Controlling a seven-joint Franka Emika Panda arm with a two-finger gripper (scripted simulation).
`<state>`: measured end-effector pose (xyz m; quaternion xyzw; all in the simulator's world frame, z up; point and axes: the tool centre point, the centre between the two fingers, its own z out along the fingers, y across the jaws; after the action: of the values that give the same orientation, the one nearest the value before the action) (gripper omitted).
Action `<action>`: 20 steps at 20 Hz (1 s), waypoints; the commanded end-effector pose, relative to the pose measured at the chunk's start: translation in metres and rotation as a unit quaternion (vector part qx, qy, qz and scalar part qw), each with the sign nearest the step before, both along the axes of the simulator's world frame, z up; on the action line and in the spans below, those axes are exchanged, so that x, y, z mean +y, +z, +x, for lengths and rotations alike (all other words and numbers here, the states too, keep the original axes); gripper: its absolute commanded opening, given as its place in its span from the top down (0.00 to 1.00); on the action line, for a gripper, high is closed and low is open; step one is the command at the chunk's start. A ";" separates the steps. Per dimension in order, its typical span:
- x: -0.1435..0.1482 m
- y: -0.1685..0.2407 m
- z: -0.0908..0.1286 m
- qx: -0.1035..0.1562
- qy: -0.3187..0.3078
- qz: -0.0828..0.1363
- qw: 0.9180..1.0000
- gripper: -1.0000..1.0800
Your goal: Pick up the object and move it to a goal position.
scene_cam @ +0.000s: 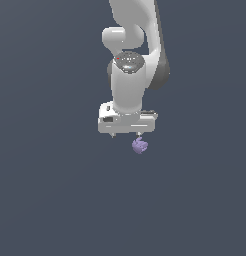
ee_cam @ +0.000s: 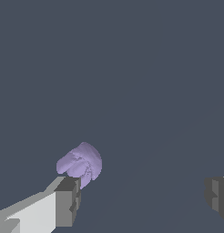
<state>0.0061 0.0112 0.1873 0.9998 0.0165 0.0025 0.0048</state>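
— See the object (scene_cam: 139,145)? Little pale purple lump with knobs on it, sitting just under the gripper (scene_cam: 126,135), off toward the exterior view's right

— I see it. From the wrist view the object (ee_cam: 81,164) is right up against the tip of one finger (ee_cam: 68,201), not between the two. The other finger (ee_cam: 217,196) is well apart from it, out at the far edge

— So the jaws are spread wide, nothing held

— That's how it looks to me. I'd say it's at the reaching stage, lining up for the grasp; nothing has been lifted yet

— What does it need next, you reckon?

— A sideways nudge, I'd guess, so the lump sits in the gap rather than at one fingertip. If it comes down as it stands, that finger may land on the thing or knock it away. Then lower, close, lift, and carry it off to the goal, which I can't spot anywhere

— And the arm (scene_cam: 129,80)?

— Hanging straight down, wrist vertical, hand pointing at the plain dark floor (scene_cam: 50,200), fingers close above the lump
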 end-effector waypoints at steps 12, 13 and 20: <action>-0.012 0.000 0.011 -0.012 -0.008 0.005 1.000 0.04; -0.011 -0.001 0.011 -0.012 -0.007 0.004 1.000 0.04; -0.004 -0.011 0.007 -0.010 0.024 0.003 1.000 0.04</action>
<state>0.0147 0.0049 0.1800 0.9994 0.0311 0.0136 0.0015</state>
